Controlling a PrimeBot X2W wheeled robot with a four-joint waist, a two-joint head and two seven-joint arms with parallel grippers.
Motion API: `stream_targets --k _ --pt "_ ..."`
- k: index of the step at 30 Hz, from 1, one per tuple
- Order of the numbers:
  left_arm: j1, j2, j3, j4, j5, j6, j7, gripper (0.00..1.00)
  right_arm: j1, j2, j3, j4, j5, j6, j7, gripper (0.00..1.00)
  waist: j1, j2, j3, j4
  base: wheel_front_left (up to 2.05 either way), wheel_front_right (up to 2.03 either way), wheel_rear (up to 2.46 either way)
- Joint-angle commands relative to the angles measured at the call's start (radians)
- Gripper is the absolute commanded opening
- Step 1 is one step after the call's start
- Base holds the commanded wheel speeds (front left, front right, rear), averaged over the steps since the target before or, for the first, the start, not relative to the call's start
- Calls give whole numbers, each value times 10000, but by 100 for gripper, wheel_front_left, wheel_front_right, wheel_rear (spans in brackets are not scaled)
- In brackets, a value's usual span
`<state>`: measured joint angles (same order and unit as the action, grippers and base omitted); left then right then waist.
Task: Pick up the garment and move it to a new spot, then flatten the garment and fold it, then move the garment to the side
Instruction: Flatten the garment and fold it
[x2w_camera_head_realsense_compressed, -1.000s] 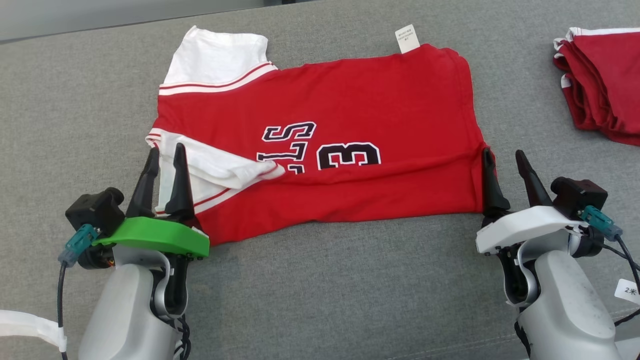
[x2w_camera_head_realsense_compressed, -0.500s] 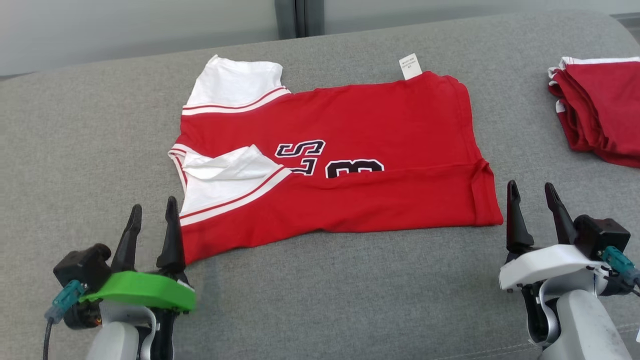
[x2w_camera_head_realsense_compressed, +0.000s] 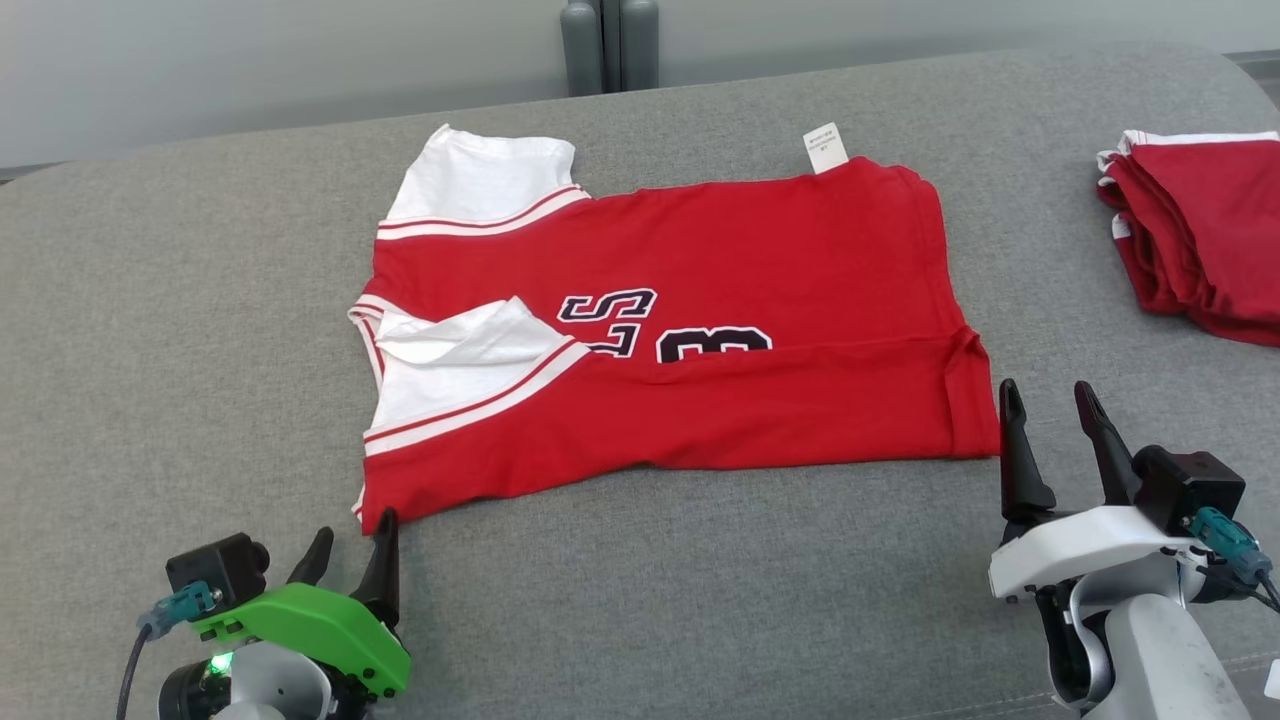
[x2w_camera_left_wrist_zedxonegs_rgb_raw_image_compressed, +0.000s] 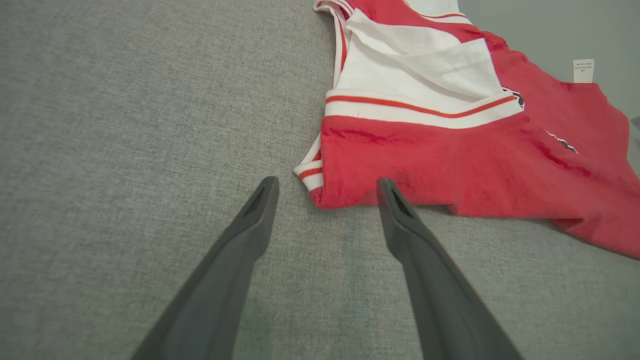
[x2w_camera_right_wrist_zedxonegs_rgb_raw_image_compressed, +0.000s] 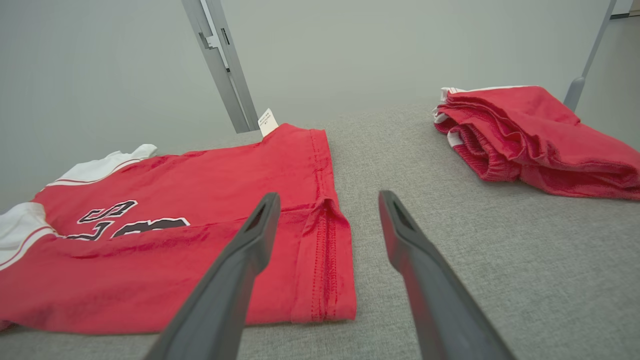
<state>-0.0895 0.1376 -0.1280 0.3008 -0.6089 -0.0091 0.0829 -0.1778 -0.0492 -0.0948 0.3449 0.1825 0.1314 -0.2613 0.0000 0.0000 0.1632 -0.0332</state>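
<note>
Garment (x2w_camera_head_realsense_compressed: 700, 300) lies flat between left pincer (x2w_camera_head_realsense_compressed: 355, 527) and right pincer (x2w_camera_head_realsense_compressed: 1046, 388), both spread and empty, beside its near corners.

You see the right gripper (x2w_camera_right_wrist_zedxonegs_rgb_raw_image_compressed: 328, 196) rising from the bottom centre, its two dark fingers spread apart. The red garment (x2w_camera_right_wrist_zedxonegs_rgb_raw_image_compressed: 190, 210) lies flat at the left on the grey cushion (x2w_camera_right_wrist_zedxonegs_rgb_raw_image_compressed: 450, 235). A folded red pile (x2w_camera_right_wrist_zedxonegs_rgb_raw_image_compressed: 530, 135) sits at the upper right, well apart from the garment.

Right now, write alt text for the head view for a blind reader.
A red jersey with white sleeves lies partly folded on a grey padded surface. The open left gripper and open right gripper sit at its near corners; folded red garments lie at far right.
</note>
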Motion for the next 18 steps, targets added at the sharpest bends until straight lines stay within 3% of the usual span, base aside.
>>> stream_targets --k 1,7,9,10,11,12,13,18 --pt "-127 4 81 92 -42 83 27 100 -89 -26 14 -43 -8 -16 21 100 0 0 132 -147 0 0 0" --pt "-502 3 200 496 -243 231 174 100 -156 -22 31 -23 -107 -16 114 100 0 0 357 -424 0 0 0" --pt "-616 21 204 587 -269 236 195 68 -176 -24 58 56 -142 -16 221 100 0 0 411 -485 0 0 0" --pt "-679 5 216 635 -305 217 191 45 -210 -22 78 127 -163 -16 291 100 0 0 437 -506 0 0 0" --pt "-713 -2 225 688 -319 228 207 35 -243 -24 96 191 -175 -16 325 100 0 0 454 -518 0 0 0" --pt "-747 6 211 750 -312 251 220 14 -281 -24 115 278 -185 -16 394 100 0 0 470 -530 0 0 0" --pt "-780 4 184 792 -305 241 226 1 -316 -24 128 363 -178 -16 428 100 0 0 484 -535 0 0 0" --pt "-915 -72 98 743 -290 131 31 0 -612 -22 386 1042 -8 -16 622 100 0 0 515 -459 0 0 0"
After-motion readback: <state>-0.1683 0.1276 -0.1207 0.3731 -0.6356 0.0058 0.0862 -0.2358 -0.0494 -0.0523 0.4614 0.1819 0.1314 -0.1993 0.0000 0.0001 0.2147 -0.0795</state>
